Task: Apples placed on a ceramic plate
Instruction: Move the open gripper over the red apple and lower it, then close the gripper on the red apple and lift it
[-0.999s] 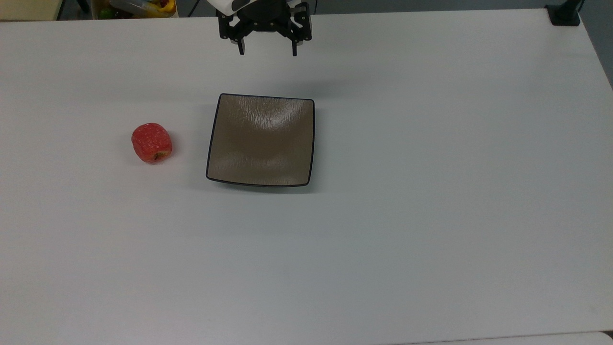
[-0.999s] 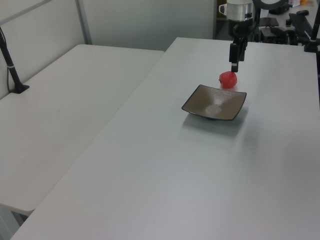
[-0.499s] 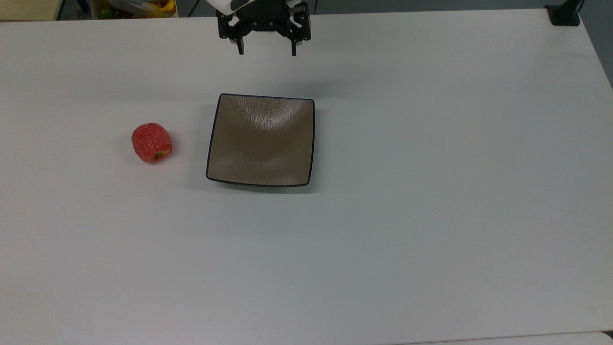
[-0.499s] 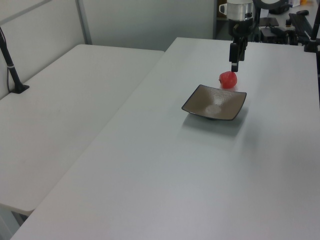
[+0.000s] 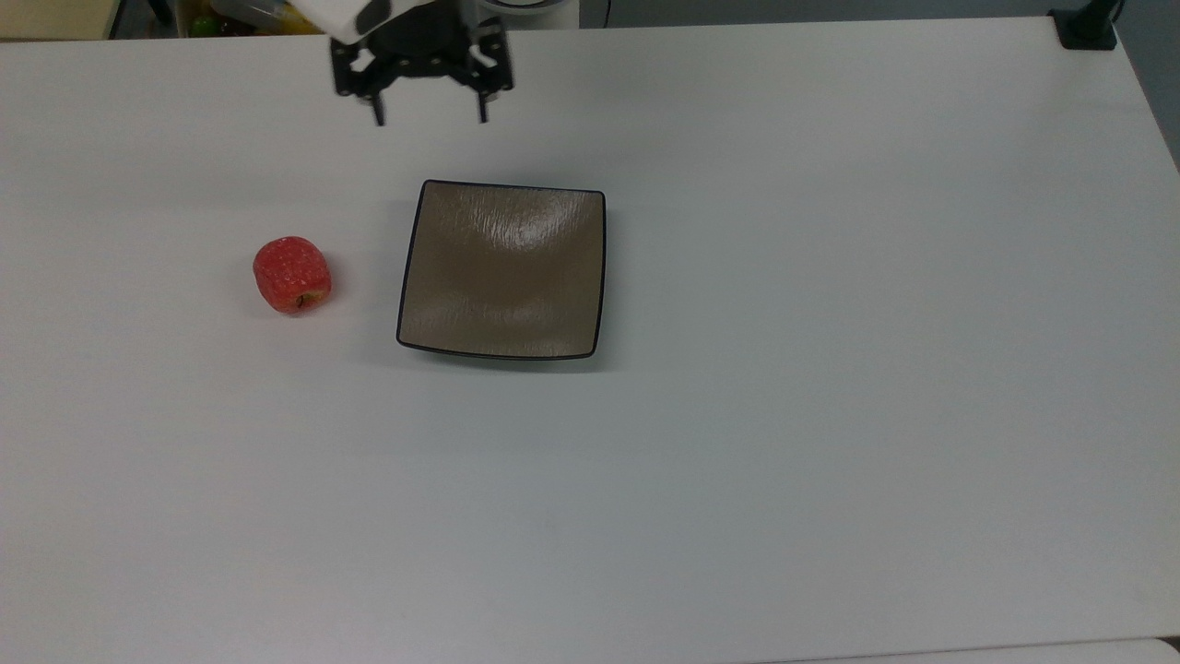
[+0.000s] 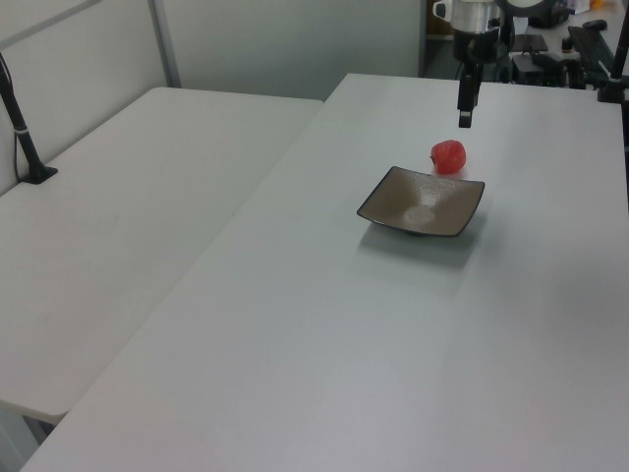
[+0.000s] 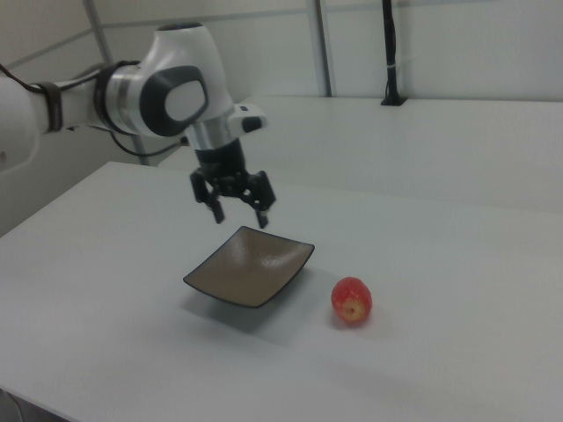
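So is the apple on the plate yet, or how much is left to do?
Not yet. The apple sits on the table beside the plate, not touching it. The plate holds nothing. The gripper hangs open in the air, holding nothing. Left to do: reach the apple, grab it, carry it over and set it on the plate.

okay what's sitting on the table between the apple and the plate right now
Nothing. In the top view the stretch of white table between the apple and the plate is bare; the right view shows the same gap.
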Robot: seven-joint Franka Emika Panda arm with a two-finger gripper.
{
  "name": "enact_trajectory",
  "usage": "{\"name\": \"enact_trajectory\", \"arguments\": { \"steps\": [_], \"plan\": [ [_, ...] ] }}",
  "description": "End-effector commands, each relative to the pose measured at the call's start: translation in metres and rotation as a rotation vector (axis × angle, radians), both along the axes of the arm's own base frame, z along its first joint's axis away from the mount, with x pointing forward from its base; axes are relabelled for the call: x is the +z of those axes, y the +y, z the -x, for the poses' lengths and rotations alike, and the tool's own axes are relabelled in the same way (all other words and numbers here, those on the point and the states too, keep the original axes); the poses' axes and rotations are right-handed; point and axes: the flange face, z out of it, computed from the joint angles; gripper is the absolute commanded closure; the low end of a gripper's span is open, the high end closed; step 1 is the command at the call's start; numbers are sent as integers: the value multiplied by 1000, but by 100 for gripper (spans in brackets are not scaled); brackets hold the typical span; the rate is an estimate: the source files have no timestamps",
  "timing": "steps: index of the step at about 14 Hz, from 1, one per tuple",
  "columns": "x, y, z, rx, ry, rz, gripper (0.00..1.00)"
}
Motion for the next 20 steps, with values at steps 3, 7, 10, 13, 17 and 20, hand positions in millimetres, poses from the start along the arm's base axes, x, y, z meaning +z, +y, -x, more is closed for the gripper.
{"name": "enact_trajectory", "arguments": {
  "steps": [3, 7, 10, 13, 17, 20],
  "plan": [
    [-46, -79, -27, 10, -61, 85, 0],
    [-83, -103, -40, 116, -40, 142, 0],
    [-108, -112, -44, 271, 20, 195, 0],
    [-125, -119, -48, 383, 67, 229, 0],
    [-145, -117, -63, 420, 28, 252, 0],
    [-158, -122, -66, 435, 24, 270, 0]
  ]
}}
